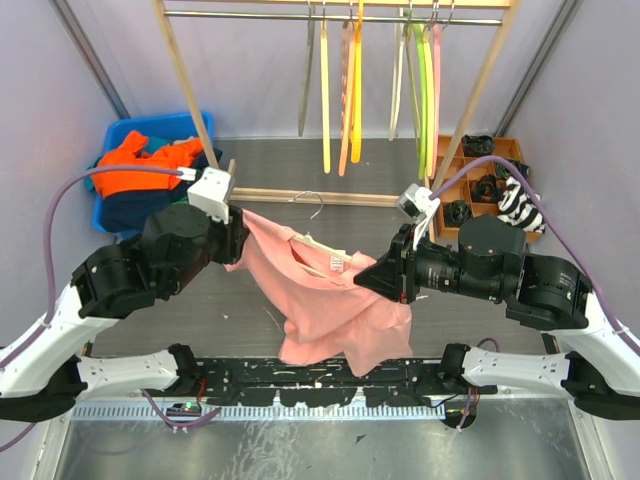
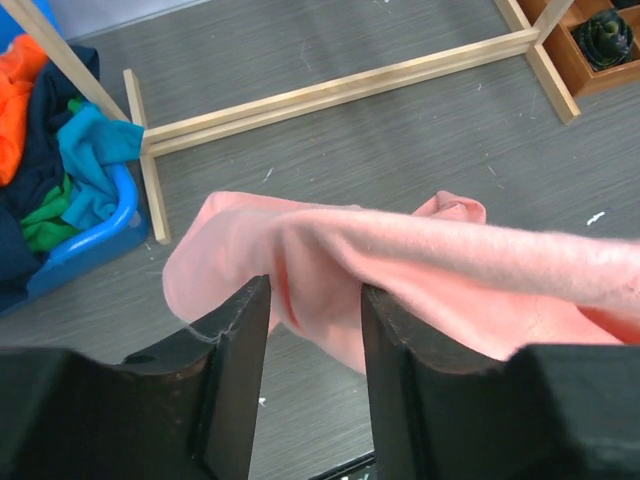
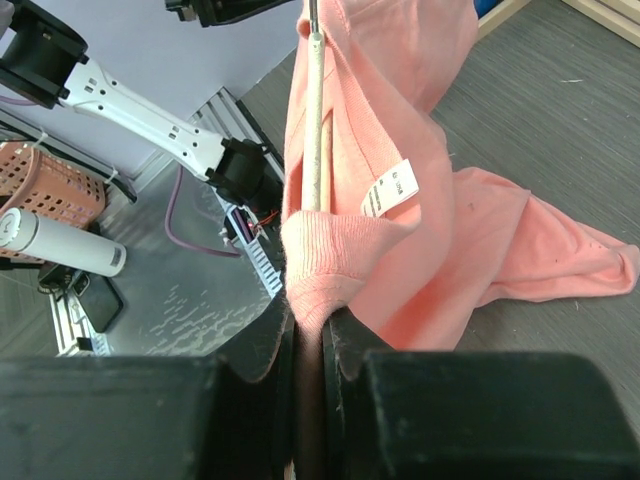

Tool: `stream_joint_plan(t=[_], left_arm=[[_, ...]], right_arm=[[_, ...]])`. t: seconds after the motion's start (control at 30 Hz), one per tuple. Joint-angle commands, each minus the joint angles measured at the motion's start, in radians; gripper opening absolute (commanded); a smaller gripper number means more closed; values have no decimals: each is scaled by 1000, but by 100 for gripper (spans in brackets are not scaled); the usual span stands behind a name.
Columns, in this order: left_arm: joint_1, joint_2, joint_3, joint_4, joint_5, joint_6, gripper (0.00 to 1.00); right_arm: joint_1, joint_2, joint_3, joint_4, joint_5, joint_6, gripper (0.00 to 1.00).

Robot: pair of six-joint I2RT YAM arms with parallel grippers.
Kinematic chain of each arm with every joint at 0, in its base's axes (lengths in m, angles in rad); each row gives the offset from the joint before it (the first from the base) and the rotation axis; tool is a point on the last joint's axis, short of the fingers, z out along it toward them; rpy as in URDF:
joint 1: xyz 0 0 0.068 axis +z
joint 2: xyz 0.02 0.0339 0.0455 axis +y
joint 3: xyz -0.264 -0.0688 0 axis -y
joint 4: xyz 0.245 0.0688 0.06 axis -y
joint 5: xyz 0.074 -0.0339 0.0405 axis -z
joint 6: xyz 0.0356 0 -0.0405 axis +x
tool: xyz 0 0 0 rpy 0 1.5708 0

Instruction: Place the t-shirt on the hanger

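The salmon-pink t-shirt (image 1: 330, 300) hangs stretched between my two grippers above the grey table, its lower part touching the table. The cream-white hanger (image 1: 318, 243) sits at the neck opening, its wire hook (image 1: 312, 200) sticking out toward the back. My left gripper (image 1: 238, 240) is at the shirt's left edge. In the left wrist view its jaws (image 2: 315, 290) stand apart, with shirt fabric (image 2: 450, 270) draped over the right finger and sagging between them. My right gripper (image 3: 312, 320) is shut on the ribbed collar (image 3: 330, 250). The hanger arm (image 3: 314, 120) runs down into that fold.
A blue bin (image 1: 130, 130) with orange and navy clothes stands back left. A wooden rack (image 1: 185, 70) with coloured hangers (image 1: 350, 90) spans the back, its base bar (image 2: 330, 95) on the table. A wooden box (image 1: 480, 180) and striped cloth (image 1: 520, 205) are back right.
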Motion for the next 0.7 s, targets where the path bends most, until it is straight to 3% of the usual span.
stream_joint_plan(t=[0.0, 0.07, 0.13, 0.33, 0.67], left_arm=[[19, 31, 42, 32, 10, -10, 36], [26, 42, 56, 28, 10, -12, 15], [32, 49, 71, 23, 5, -13, 7], [39, 56, 130, -9, -7, -8, 0], [38, 61, 256, -82, -28, 14, 0]], right_arm=[[0, -24, 13, 142, -16, 16, 1], [1, -27, 5, 145, -15, 17, 1], [0, -32, -4, 146, -8, 18, 1], [0, -27, -14, 144, 5, 22, 1], [0, 1, 12, 132, 35, 12, 1]])
